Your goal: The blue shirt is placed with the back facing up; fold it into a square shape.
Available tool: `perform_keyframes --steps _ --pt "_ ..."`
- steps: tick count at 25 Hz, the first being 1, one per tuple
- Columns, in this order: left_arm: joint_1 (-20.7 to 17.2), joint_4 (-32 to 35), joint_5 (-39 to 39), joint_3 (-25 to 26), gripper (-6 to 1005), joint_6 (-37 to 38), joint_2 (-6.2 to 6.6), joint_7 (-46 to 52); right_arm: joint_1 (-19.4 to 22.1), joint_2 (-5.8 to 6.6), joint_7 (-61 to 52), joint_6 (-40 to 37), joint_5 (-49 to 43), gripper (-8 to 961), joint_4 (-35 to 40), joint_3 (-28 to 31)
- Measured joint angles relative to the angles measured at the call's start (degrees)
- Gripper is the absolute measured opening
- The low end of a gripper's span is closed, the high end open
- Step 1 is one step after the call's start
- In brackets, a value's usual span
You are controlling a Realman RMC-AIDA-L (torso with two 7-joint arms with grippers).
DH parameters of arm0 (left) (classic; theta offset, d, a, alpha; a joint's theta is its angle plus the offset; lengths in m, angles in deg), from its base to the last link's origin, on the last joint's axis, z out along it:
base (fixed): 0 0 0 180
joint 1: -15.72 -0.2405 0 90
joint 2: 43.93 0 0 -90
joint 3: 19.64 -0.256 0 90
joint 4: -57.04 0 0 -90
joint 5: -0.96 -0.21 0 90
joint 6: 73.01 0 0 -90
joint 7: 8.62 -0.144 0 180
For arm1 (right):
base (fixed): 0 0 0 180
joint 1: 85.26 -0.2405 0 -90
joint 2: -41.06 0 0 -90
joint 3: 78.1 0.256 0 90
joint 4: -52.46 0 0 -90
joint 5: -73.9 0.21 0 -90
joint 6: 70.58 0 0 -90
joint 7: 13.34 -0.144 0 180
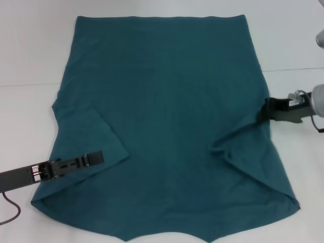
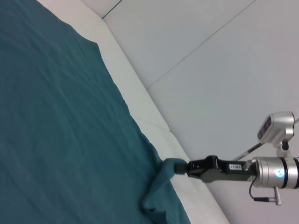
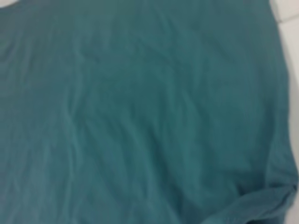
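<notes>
Shirt (image 1: 167,121) lies flat on the white tabletop (image 1: 30,50). Right pincer (image 1: 267,109) is clamped on its right edge; left pincer (image 1: 96,157), fingers apart, hovers over the folded-in left sleeve.

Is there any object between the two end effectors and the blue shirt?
No. Nothing visible stands between them. The right end effector already grips the blue shirt at its right edge, and the left end effector lies over the folded left sleeve on the white table.

Matt soft cloth blue shirt (image 1: 167,111), smooth white table (image 1: 30,55)
</notes>
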Motion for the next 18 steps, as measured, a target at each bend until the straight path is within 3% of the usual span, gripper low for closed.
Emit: perform_keyframes --steps 7,18 --pt "0.12 0.00 0.00 0.00 778 0.00 0.00 0.10 -1.92 -0.76 0.34 2.03 0.41 45 -0.44 -0.08" --pt "0.14 0.00 0.00 0.00 777 0.00 0.00 0.11 -2.67 -0.66 0.35 2.72 0.08 53 -0.56 -0.63"
